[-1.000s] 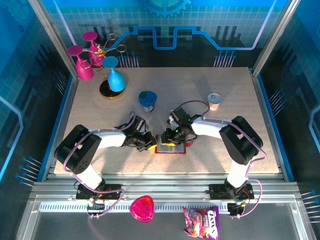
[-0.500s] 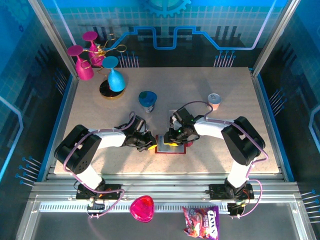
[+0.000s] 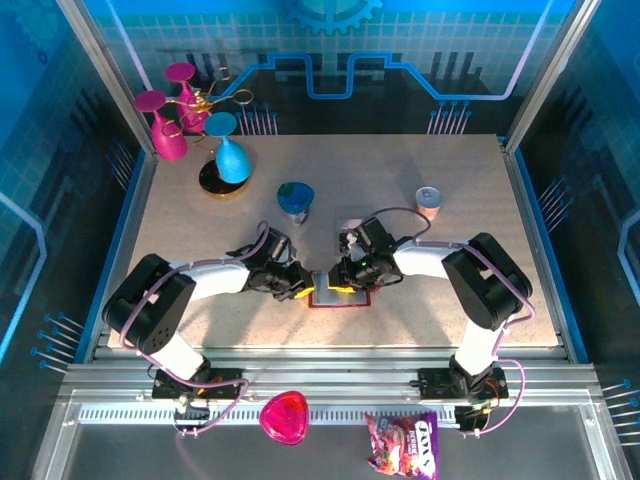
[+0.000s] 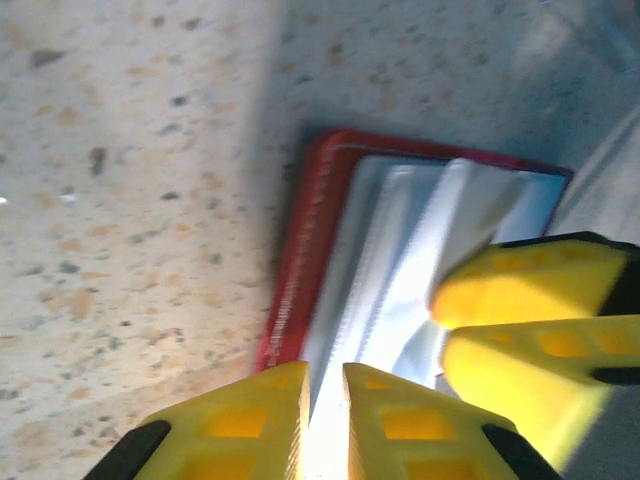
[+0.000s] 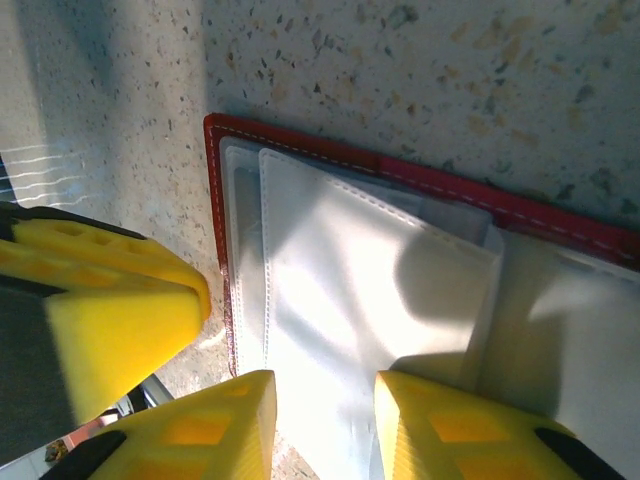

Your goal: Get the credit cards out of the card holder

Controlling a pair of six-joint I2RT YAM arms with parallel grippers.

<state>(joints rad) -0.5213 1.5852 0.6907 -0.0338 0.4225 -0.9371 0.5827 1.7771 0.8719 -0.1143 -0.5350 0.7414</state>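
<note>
Top external view: nearest, on the shelf beyond my bases, lay a pink dish (image 3: 284, 417) and a candy bag (image 3: 402, 445). Farther in, on the table (image 3: 200, 230), the holder (image 3: 340, 299) lay open, pale pockets up, between my grippers. My left gripper (image 3: 303, 291) sat at its left edge. In the left wrist view its fingers (image 4: 250, 420) stood narrow, a slim gap over a pale pocket, and I could not tell whether they pinched anything. My right gripper (image 3: 346, 283) hung over the holder just to the right. In the right wrist view its fingers (image 5: 200, 430) stood partly apart, astride a pocket. Beyond stood a blue cup (image 3: 295, 201), a can (image 3: 429, 203) to its right, and far left a stand of glasses (image 3: 200, 130).
</note>
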